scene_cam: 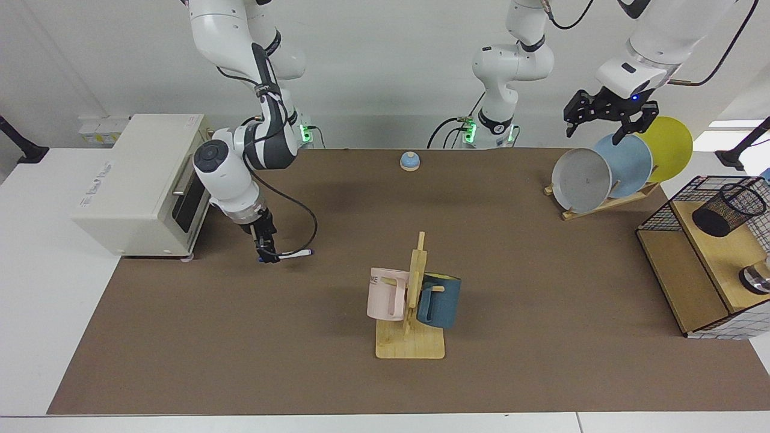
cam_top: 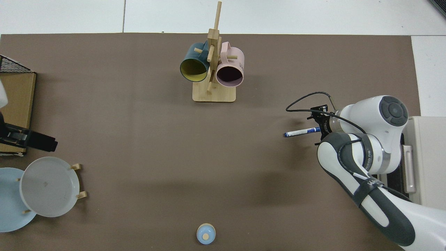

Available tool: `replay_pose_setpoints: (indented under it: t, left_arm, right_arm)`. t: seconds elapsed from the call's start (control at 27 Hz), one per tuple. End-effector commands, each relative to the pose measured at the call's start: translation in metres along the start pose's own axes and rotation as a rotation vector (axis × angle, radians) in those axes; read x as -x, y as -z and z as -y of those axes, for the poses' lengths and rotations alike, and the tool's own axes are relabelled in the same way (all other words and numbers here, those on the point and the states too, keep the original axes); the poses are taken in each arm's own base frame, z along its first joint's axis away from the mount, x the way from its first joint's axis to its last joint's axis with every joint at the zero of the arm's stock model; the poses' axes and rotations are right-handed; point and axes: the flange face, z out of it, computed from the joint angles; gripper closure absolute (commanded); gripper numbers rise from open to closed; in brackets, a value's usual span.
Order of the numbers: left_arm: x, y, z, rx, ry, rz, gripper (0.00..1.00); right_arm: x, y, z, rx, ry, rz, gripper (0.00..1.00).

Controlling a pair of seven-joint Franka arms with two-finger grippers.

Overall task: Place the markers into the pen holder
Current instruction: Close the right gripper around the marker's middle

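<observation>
I have the right gripper (scene_cam: 263,249) down at the capped blue end of the marker (scene_cam: 295,253), which lies flat on the brown mat of the counter (scene_cam: 240,361), just in front of the white oven (scene_cam: 138,180). In the top view the right gripper (cam_top: 318,124) sits over that same end of the marker (cam_top: 299,132), fingers either side of the barrel, but I cannot tell whether they have closed on it or are only straddling it. My left gripper (scene_cam: 607,117) waits up high above the plate rack (scene_cam: 601,201), its fingers spread apart and holding nothing. The pen holder (scene_cam: 728,209), a black mesh cup, is tilted inside the wire basket (scene_cam: 656,219) at the far side of the counter, well apart from the marker. The mug tree (scene_cam: 412,300) with its pink and blue mugs stands between the two.
</observation>
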Motion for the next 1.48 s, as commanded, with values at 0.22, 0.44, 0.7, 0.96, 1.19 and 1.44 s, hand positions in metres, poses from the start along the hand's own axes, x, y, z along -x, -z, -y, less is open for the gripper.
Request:
replay_pose_setpoints:
  t: [0.22, 0.44, 0.7, 0.96, 1.19, 1.44]
  left_arm:
    - [0.009, 0.0015, 0.0014, -0.001, 0.072, -0.011, 0.0]
    - [0.0098, 0.0014, 0.0046, -0.002, 0.121, -0.011, 0.0]
    - [0.0098, 0.0012, 0.003, -0.002, 0.117, -0.008, 0.0]
    - [0.0103, 0.0, 0.0027, 0.001, 0.113, -0.001, 0.0]
    - [0.0098, 0.0008, 0.0011, 0.0, 0.107, -0.004, 0.0]
    - [0.0084, 0.0006, -0.0035, -0.001, 0.101, -0.002, 0.0]
  right_arm:
    - [-0.0084, -0.0295, 0.0001, -0.03, -0.038, 0.0, 0.01]
    - [-0.0077, -0.0292, 0.0007, -0.034, -0.033, -0.001, 0.01]
    - [-0.0077, -0.0302, 0.0004, -0.032, -0.03, 0.0, 0.1]
    - [-0.0086, -0.0295, 0.0008, -0.033, -0.033, 0.0, 0.67]
    - [-0.0078, -0.0303, 0.0015, -0.03, -0.04, 0.001, 0.97]
    - [-0.0043, -0.0295, 0.0029, -0.028, -0.039, 0.002, 1.0]
